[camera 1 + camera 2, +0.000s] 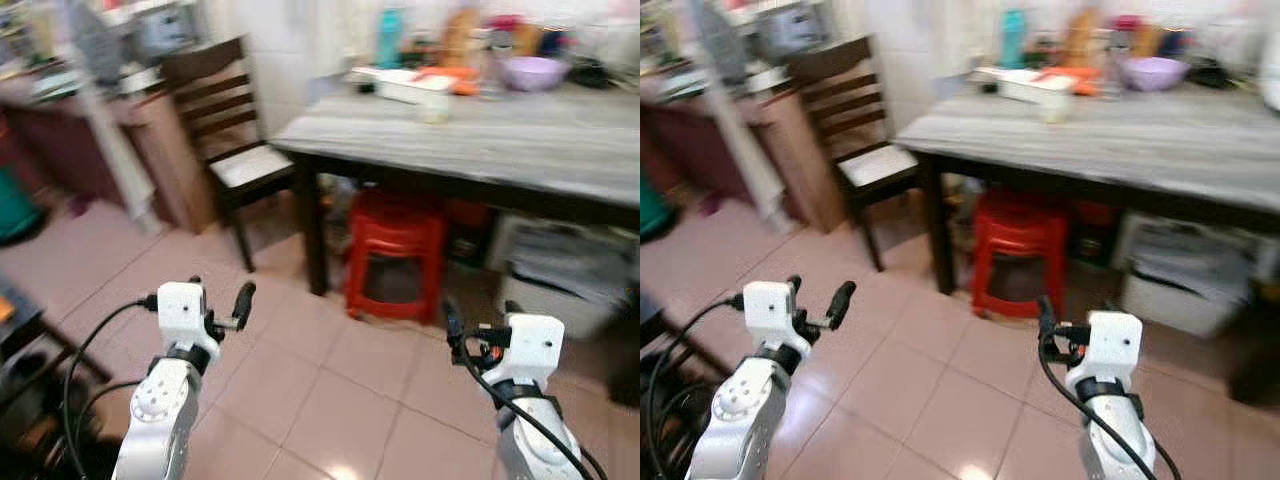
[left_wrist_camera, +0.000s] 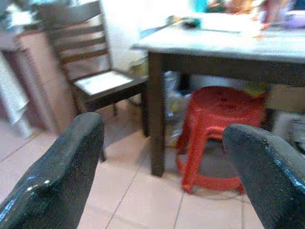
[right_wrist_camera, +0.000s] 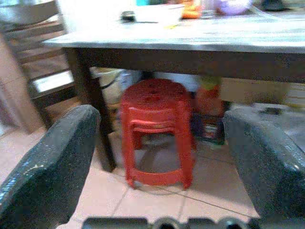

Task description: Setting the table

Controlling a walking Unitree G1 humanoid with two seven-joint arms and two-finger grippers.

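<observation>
Head views show the table (image 1: 520, 140) ahead across the tiled floor, a red stool (image 1: 395, 255) under it and a chair (image 1: 225, 150) at its left end, with the tableware at the far edge — a purple bowl (image 1: 533, 71), a white tray (image 1: 410, 84) and a small pale cup (image 1: 434, 104). Left gripper (image 1: 222, 305) and right gripper (image 1: 480, 325) are at about table-top height, well short of the table, both spread wide and empty. The bowl is probably light plastic, stiff and a little slippery, best pinched at the rim — no label or writing is readable through the blur.
</observation>
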